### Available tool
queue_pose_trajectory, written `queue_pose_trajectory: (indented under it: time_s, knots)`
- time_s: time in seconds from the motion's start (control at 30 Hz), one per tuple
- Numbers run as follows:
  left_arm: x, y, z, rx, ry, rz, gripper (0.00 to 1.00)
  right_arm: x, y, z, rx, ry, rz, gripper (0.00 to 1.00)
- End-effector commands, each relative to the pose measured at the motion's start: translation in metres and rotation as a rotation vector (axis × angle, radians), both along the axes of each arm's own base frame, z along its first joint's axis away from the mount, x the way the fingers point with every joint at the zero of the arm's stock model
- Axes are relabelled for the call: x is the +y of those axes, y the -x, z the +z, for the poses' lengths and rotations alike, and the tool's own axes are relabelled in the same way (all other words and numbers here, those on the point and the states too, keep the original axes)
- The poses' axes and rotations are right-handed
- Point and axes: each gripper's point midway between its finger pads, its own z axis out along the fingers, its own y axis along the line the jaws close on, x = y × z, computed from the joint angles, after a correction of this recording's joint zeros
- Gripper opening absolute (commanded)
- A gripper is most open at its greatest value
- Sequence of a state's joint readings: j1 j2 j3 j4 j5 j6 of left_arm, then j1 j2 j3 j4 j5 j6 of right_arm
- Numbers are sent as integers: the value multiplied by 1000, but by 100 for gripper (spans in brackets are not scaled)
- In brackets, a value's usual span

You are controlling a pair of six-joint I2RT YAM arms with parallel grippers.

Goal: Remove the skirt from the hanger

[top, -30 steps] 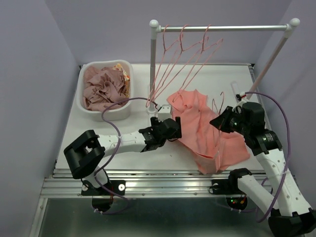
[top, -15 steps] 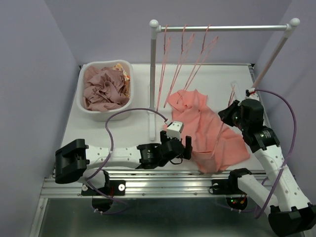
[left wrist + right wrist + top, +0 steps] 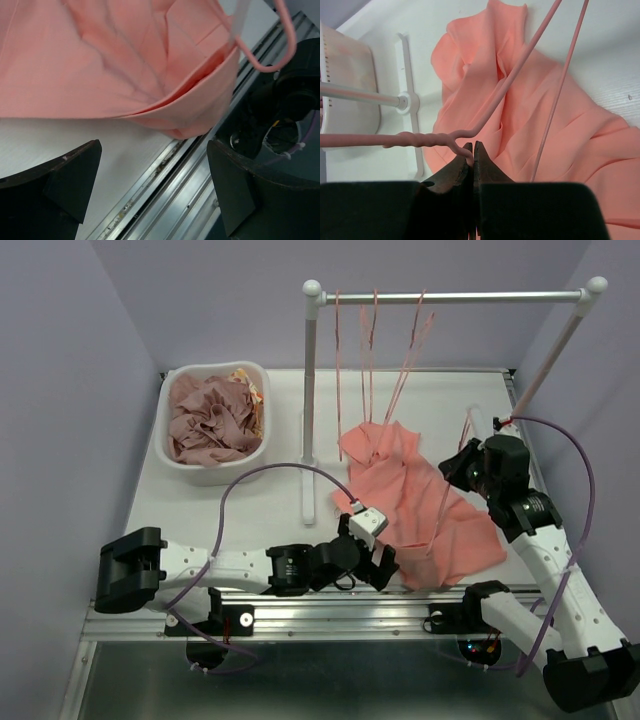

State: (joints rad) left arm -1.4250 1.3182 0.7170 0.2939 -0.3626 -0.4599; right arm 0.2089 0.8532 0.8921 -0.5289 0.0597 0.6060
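**Right gripper** point(image 3: 471, 152): clenched on the pink wire hanger point(image 3: 506, 89), pinching it just below the twisted neck. It is raised over the right side of the table.

**Hanger:** its two wire arms slope from the grip across the skirt point(image 3: 485, 115). One arm meets a fold in the cloth.

**Left gripper** point(image 3: 152, 165): jaws spread wide, grasping nothing. It is raised at the front edge, with its fingers point(image 3: 65, 182) just short of the skirt's near corner and not touching it.

**Skirt** point(image 3: 410, 500): salmon pink, lying crumpled on the table right of centre. Its near corner reaches the front metal rail point(image 3: 190, 200).

**Table** point(image 3: 250, 510): white top.

**Tub** point(image 3: 213, 368): white, at the back left, heaped with dusty-pink clothes point(image 3: 205, 415).

**Clothes rack** point(image 3: 455, 297): white, with a horizontal bar on two posts at the back. Spare pink hangers point(image 3: 372, 340) dangle from the bar.

**Room:** lilac walls point(image 3: 200, 300) on three sides.

**Hard to make out:**
- Whether the hanger wire runs inside the skirt or only lies on it.
- What fastens the two together.
- The right fingertips in the overhead view, where the wrist covers them.
- The skirt's upper part in the left wrist view, which is cut off.
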Motion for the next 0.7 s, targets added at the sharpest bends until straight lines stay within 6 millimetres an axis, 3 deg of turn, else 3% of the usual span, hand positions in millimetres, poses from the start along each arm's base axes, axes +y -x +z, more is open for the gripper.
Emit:
queue_pose_trajectory:
  time_s: [0.0,0.13,0.23,0.43,0.67]
  knots:
    - [-34,10,47,-138,106,-124,99,8,-10,42,-123,-33,37,1]
    - [-41,-5,40,-247,5,-111,99,14,-6,50,-130,-37,81,1]
    - [-44,-16,48,-293,1,-127,99,19,-3,53,-130,-49,115,1]
    - [-49,-19,53,-328,41,-222,99,31,0,57,-131,-82,173,1]
    - [-72,-7,34,-281,47,-434,98,35,2,67,-152,-102,198,1]
